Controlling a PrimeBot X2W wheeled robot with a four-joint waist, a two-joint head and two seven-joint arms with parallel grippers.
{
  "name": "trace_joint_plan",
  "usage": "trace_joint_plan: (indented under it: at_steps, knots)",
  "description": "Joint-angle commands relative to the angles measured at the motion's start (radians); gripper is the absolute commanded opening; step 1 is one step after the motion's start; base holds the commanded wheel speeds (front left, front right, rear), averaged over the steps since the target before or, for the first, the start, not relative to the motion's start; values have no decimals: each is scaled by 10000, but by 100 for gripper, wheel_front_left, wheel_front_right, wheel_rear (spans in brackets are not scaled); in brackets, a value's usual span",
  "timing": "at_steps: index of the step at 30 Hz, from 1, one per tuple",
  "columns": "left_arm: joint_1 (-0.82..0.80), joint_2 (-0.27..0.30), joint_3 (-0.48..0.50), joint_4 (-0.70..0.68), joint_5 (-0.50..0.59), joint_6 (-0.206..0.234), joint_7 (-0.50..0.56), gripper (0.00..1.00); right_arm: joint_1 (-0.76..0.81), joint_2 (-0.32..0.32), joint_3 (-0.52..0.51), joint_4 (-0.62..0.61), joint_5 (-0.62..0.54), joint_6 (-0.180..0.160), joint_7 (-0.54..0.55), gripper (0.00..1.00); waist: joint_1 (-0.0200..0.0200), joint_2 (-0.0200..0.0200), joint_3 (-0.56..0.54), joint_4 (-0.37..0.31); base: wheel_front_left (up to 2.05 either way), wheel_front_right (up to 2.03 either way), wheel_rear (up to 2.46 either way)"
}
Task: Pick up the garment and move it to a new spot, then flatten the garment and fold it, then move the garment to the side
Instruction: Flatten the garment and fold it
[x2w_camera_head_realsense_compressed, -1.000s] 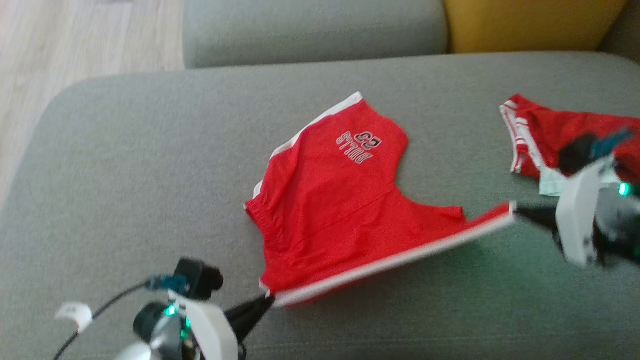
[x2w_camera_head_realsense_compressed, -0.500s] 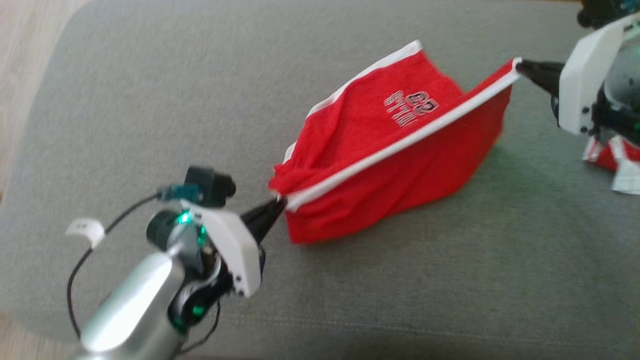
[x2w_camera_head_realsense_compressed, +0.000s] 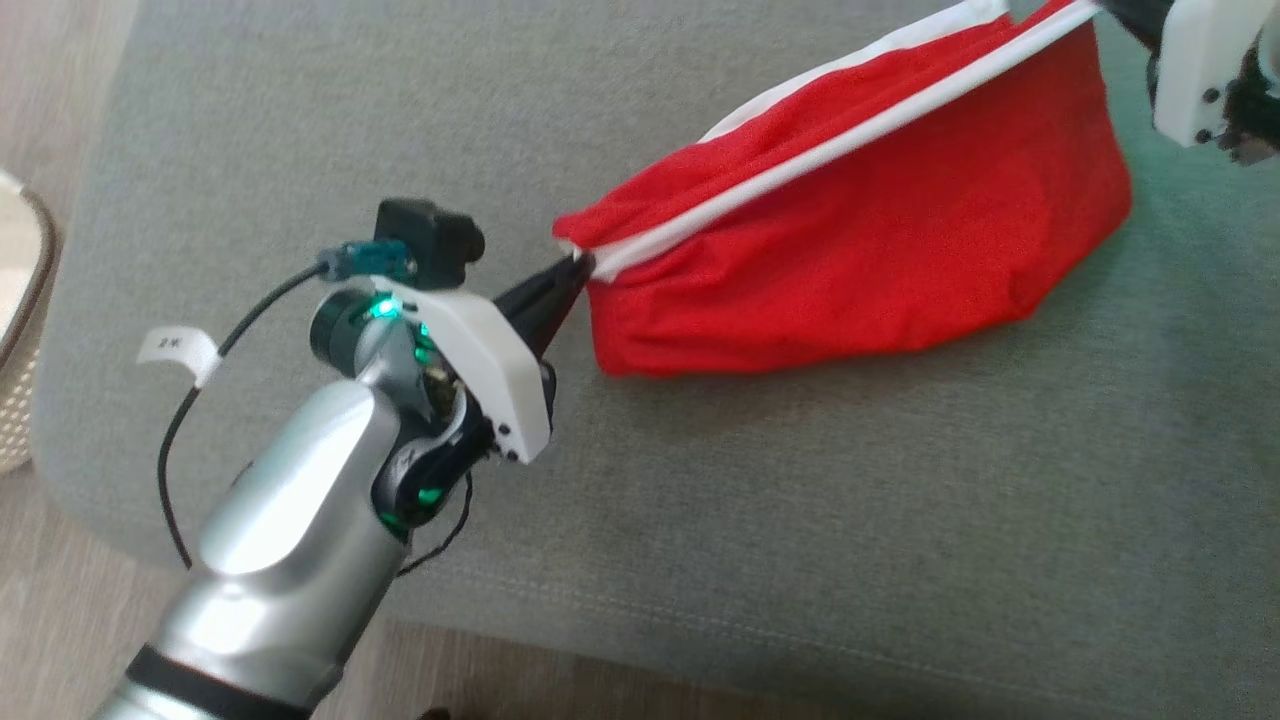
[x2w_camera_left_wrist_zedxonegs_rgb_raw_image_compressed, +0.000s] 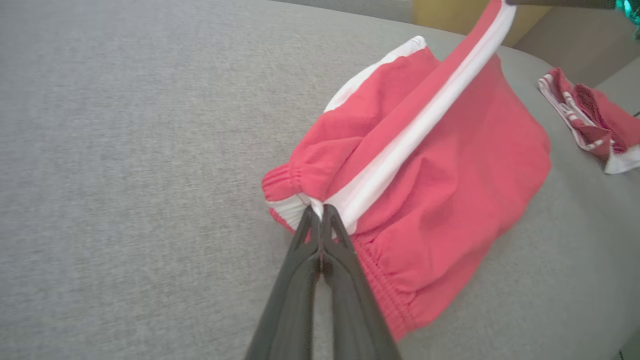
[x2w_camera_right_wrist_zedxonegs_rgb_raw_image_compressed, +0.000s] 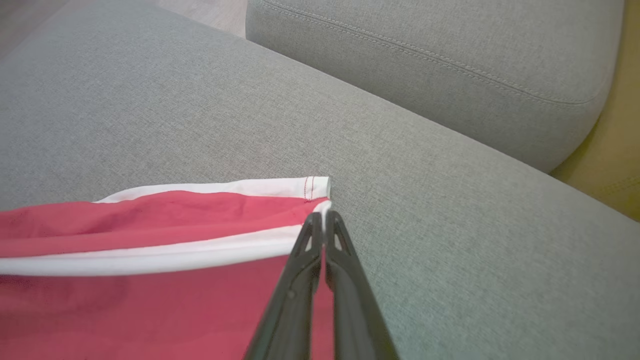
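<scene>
Grey seat cushion of a sofa, bare on the near side; back cushion beyond it, yellow pillow at the far corner. On it the red shorts, strung between both arms along one white-trimmed edge. At the elastic waistband end the left gripper is pinched tight on that edge, low and close to the robot. At the opposite corner the right gripper is pressed together on the trim, higher and farther out. Held edge runs lower left to upper right in the head view, pulled straight, no sag. Cloth drapes from it and its lower part rests on the cushion; a second trimmed edge lies just behind. Judgement: neither arm is nearer, each owns one end, so the next move must carry both ends together, crosswise to that line. Second red garment lies on the right arm's side, well apart, the only thing a rightward shift might meet. Wicker basket sits off the cushion's left edge, out of the way.
</scene>
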Motion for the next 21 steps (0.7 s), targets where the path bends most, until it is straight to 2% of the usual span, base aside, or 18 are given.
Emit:
trace_joint_plan:
  at_steps: [1, 18, 19, 20, 21]
  knots:
    - [-596, 172, 410, -80, 136, -54, -233, 0, -238, -44, -16, 30, -127, 63, -220, 0, -2, 0, 288, 255, 0, 0, 0]
    - [-1706, -347, 252, 1481, 454, -153, -1211, 0, -907, 280, 611, 1265, 163, 63, -1451, 0, -2, 0, 891, 521, 0, 0, 0]
    - [-1745, -368, 230, 1569, 472, -155, -1240, 17, -948, 328, 604, 1331, 185, 63, -1599, 0, -2, 0, 909, 525, 0, 0, 0]
    - [-1784, -387, 217, 1659, 509, -122, -1282, 68, -992, 377, 568, 1447, 188, 63, -1808, 100, -2, 0, 919, 529, 0, 0, 0]
    - [-1814, -416, 221, 1754, 539, -63, -1336, 100, -1037, 440, 556, 1556, 151, 63, -2040, 100, -2, 0, 920, 528, 0, 0, 0]
